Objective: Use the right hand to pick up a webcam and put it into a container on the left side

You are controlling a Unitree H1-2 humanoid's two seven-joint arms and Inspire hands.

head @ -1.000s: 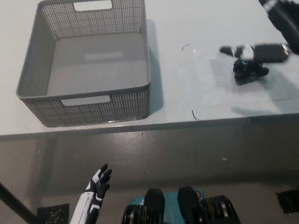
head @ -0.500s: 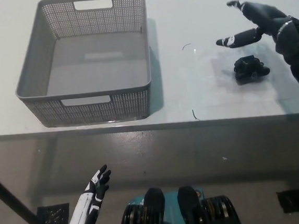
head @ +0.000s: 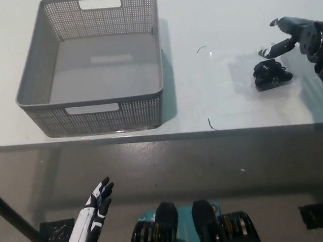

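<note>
My right hand [head: 300,34] has pulled back toward the right edge and dropped lower, so its spread fingers [head: 275,49] now sit just above and beside the webcam [head: 271,73] rather than reaching out past it. It holds nothing; the fingers are apart and I see no contact with the webcam yet. I judge this as the hand lining itself up for the grasp, with the pick-up not yet made.

The webcam lies on the tabletop [head: 220,14] at the right, well apart from the container [head: 154,107], which stands empty on the left side of the tabletop. Half a second ago my hand was further left and higher, fingers pointing out over the bare surface; a second ago it was raised above the far edge, with a finger crossing in front of the webcam. The webcam itself has not moved, nor has the container.

My left hand [head: 93,209] hangs low at the lower left, below the tabletop edge, open and idle; it has barely moved
</note>
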